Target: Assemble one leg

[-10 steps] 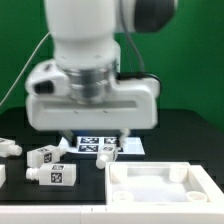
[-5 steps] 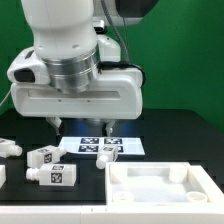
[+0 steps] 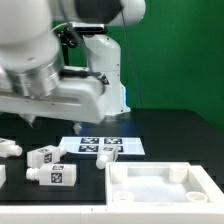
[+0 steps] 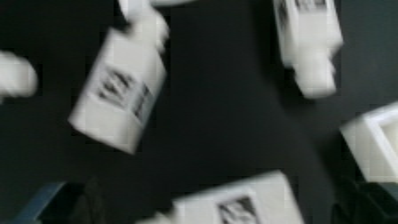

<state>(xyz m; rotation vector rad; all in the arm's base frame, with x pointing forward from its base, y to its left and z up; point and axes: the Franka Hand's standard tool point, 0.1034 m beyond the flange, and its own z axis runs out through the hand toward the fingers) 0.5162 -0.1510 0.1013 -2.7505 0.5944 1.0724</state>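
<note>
Your gripper (image 3: 56, 121) hangs spread, holding nothing. The leg (image 3: 46, 156) lies flat on the table (image 3: 180, 140) beneath it, long axis running across the exterior view, stub end toward that view's left.

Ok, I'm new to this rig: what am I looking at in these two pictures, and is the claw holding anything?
The big white machine is a robot arm. Its claw hangs open above the black table and holds nothing.

The sharp picture comes from a camera off the arm that watches the whole scene. The blurred one comes from a camera on the wrist, looking down at the parts.

On the table lie several small white pegs with black-and-white tags. These are the furniture's legs, for example this leg and a second leg. The large white tray-shaped part is also furniture. The flat marker board belongs to the rig, not the furniture.
</note>
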